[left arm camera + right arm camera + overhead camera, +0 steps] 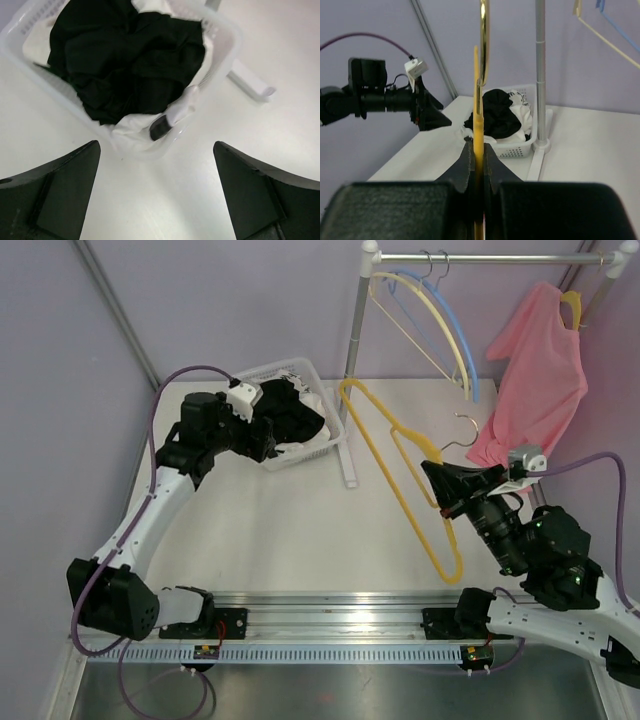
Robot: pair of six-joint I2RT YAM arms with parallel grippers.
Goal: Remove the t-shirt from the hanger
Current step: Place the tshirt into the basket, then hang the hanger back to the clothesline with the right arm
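Note:
A crumpled black t-shirt (pixel 297 416) (pixel 125 60) (pixel 497 112) lies in the white basket (pixel 322 447) (pixel 226 46) (pixel 520 148) at the back left, on top of white cloth. My left gripper (pixel 268 430) (pixel 156 190) hovers just in front of the basket, open, with nothing between its fingers. A bare yellow hanger (pixel 400 475) (pixel 479 100) slants above the table's middle, and my right gripper (pixel 437 480) (pixel 478 150) is shut on its top near the metal hook.
A grey clothes rack pole (pixel 355 350) (pixel 540 75) stands just to the right of the basket. Empty blue and cream hangers (pixel 455 330) hang from its rail. A pink t-shirt (pixel 540 380) hangs on another yellow hanger at the far right.

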